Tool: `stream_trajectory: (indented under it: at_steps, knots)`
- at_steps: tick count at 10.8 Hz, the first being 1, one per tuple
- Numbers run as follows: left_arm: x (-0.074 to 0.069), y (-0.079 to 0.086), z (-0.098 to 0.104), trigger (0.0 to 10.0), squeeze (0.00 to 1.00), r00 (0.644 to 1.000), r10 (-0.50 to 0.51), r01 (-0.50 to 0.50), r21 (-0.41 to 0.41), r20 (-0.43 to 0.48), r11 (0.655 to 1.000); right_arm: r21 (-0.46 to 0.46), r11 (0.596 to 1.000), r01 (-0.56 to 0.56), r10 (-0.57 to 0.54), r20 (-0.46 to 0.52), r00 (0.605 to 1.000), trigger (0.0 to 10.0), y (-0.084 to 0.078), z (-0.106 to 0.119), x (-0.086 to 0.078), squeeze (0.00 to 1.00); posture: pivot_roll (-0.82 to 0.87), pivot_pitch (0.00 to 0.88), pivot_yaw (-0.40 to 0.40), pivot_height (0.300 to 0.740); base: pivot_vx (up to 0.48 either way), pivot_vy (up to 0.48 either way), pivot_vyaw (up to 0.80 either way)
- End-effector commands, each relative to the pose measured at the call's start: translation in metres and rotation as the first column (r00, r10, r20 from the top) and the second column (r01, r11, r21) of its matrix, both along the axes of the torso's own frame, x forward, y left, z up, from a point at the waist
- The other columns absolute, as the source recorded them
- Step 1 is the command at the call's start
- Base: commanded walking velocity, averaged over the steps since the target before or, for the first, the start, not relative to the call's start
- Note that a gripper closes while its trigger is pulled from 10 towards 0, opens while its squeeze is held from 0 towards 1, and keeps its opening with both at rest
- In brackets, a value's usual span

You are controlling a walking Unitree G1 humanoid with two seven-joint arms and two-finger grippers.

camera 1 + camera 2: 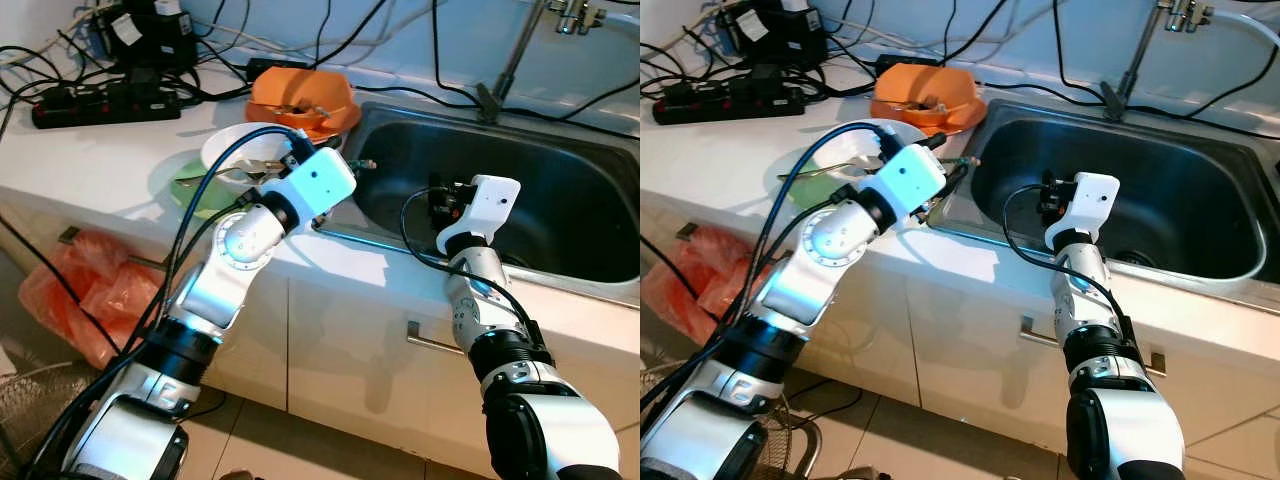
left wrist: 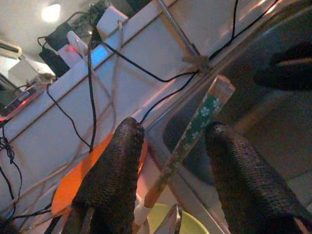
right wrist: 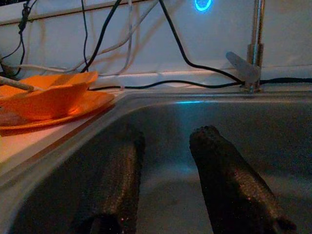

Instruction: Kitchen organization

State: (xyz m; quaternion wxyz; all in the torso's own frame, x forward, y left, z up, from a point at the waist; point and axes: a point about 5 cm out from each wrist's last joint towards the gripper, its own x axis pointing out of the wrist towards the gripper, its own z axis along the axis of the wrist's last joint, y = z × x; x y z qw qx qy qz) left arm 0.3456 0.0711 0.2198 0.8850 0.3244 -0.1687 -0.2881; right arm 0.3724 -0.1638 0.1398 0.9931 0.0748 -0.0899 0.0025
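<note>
Left tool (image 2: 168,161), fingers spread with nothing pinched yet, straddles a flowery chopstick (image 2: 195,129) probably to grab it, while right tool (image 3: 165,180) hangs open over the sink (image 1: 560,215).

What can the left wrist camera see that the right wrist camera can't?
Left wrist camera: a flowery stick standing between the left hand's open fingers, and the rim of a green bowl below.

Right wrist camera: the right hand, open, over the sink, and a glowing blue light on the wall.

Both: the orange dish, the sink, the tap and black cables along the white wall.
</note>
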Motion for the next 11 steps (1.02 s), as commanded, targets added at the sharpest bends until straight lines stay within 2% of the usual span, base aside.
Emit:
stream_trajectory:
  at_steps: [1, 2, 3, 11]
  knots:
    - [0.0014, -0.0051, 0.0045, 10.0, 0.00, 1.000, -0.004, 0.004, 0.011, 0.030, 1.000, 0.002, 1.000, 0.012, -0.012, 0.012, 1.000, 10.0, -0.0023, 0.0023, 0.0006, 0.00, 0.05, 0.028, -0.030, 0.740, 0.000, 0.000, 0.00]
    - [0.0041, -0.0048, 0.0060, 6.0, 0.00, 0.998, 0.028, -0.028, -0.001, 0.050, 1.000, 0.003, 1.000, 0.011, -0.011, 0.013, 1.000, 10.0, -0.0020, 0.0024, 0.0006, 0.00, 0.05, 0.028, -0.030, 0.740, 0.000, 0.000, 0.00]
    - [0.0057, -0.0038, 0.0070, 0.0, 0.00, 0.998, 0.038, -0.037, -0.009, 0.058, 0.999, 0.003, 1.000, 0.011, -0.011, 0.013, 1.000, 10.0, -0.0019, 0.0024, 0.0006, 0.00, 0.05, 0.028, -0.030, 0.740, 0.000, 0.000, 0.00]
    - [0.0086, -0.0020, 0.0060, 0.0, 0.00, 0.994, 0.062, -0.062, -0.007, 0.086, 0.998, 0.000, 1.000, 0.007, -0.007, 0.012, 1.000, 10.0, -0.0013, 0.0020, 0.0005, 0.00, 0.05, 0.028, -0.034, 0.740, 0.000, 0.000, 0.00]
